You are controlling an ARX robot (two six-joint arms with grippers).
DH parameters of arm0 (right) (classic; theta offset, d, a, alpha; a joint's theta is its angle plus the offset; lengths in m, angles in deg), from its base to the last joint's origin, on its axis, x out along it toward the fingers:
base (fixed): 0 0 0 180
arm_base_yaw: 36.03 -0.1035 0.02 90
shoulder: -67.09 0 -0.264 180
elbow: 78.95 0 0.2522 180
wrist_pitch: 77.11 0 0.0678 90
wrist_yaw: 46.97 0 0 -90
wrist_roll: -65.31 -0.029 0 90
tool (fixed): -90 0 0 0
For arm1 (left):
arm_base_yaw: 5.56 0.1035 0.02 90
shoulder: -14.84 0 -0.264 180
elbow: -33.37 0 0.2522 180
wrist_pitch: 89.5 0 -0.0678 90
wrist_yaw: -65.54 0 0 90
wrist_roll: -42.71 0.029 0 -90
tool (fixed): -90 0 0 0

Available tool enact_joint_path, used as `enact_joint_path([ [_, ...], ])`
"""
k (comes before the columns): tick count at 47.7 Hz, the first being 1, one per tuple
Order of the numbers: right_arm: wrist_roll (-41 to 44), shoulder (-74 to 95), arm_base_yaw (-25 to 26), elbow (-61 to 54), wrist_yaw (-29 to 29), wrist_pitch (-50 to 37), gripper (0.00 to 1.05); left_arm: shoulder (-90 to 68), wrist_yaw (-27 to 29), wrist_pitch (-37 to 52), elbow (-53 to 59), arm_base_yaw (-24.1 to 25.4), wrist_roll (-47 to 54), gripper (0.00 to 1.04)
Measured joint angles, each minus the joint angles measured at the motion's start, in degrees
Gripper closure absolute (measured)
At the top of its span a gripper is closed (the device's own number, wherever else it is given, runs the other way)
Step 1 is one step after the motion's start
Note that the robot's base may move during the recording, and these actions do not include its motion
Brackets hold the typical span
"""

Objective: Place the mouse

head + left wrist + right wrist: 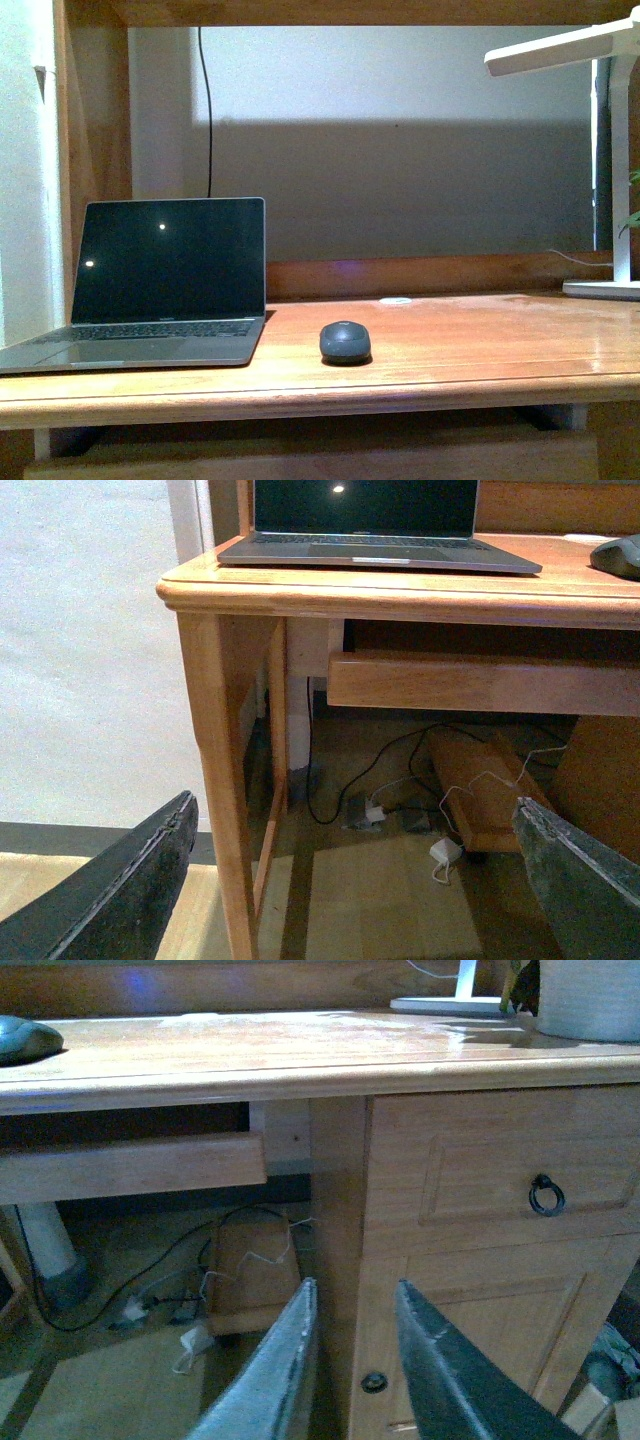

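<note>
Two grippers hang below the desktop, and neither one touches the mouse (pixel 345 341). It sits alone on the desk (pixel 480 350), upright on its base, near the front edge and just to the right of the laptop (pixel 150 285), with a clear strip of wood between the two. A small white disc (pixel 395 300) lies well behind it near the back rail, and a lamp (pixel 600 150) stands far off at the right end.

The left gripper (pixel 350 880) is spread wide, its two dark fingers (pixel 120 890) at opposite edges of the left wrist view, holding nothing; past them are the desk leg and cables on the floor. The mouse shows only as a dark sliver (pixel 620 555) at the edge of that view. The right gripper (pixel 350 1360) has its jaws close together with a narrow gap between them and nothing in it; it points at the drawer front under the desk, with the mouse (pixel 25 1038) up on the desktop, well apart.

Judging from this, either the placing is already finished and both arms are clear, or it has not begun; one frame cannot settle which. If the mouse's spot beside the laptop is the goal, nothing seems left to do.
</note>
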Motion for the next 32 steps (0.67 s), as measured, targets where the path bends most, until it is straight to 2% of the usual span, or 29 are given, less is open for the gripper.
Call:
enact_joint_path([
  [16, -0.02, 0.00, 0.00, 0.00, 0.00, 0.00, 0.06, 0.00, 0.00, 0.00, 0.00, 0.00, 0.02, 0.08],
  [32, -0.02, 0.00, 0.00, 0.00, 0.00, 0.00, 0.07, 0.00, 0.00, 0.00, 0.00, 0.00, 0.02, 0.08],
])
